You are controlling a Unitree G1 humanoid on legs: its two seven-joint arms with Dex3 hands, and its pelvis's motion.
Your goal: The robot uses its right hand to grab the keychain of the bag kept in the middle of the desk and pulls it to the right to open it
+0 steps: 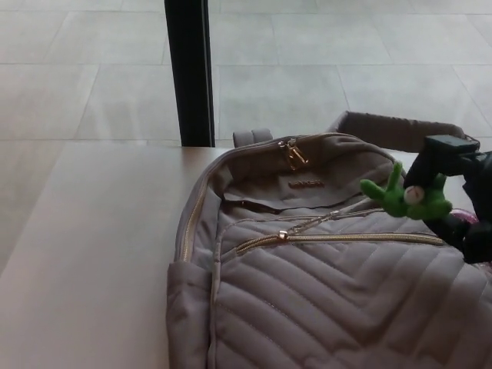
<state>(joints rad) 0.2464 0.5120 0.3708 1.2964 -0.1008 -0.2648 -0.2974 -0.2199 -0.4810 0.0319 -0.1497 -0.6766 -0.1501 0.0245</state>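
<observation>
one grey bag (307,277) on desk (92,254), one green keychain (407,198) grasped by right hand (461,196) at far right

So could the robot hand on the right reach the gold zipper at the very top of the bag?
Probably yes. The right robot hand is near the bag's right side, and nothing lies between it and the top zipper. But it is busy holding the green frog toy, so it would have to let go first.
</observation>
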